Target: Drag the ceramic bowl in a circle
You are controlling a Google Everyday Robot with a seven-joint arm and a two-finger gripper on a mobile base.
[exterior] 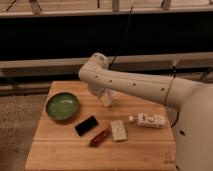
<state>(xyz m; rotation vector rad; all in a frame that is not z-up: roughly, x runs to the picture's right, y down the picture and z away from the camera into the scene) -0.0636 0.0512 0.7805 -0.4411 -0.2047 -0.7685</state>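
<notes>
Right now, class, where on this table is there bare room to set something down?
Bare wood runs along the front edge of the table, below the bowl and phone, and in the front right corner under the bottle. The middle is crowded: phone, red bar and pale block lie close, with the hand just behind them.

Lab-like test space, wooden table (60,150), railed dark window wall (60,40) behind; gripper (106,99) over table middle
</notes>
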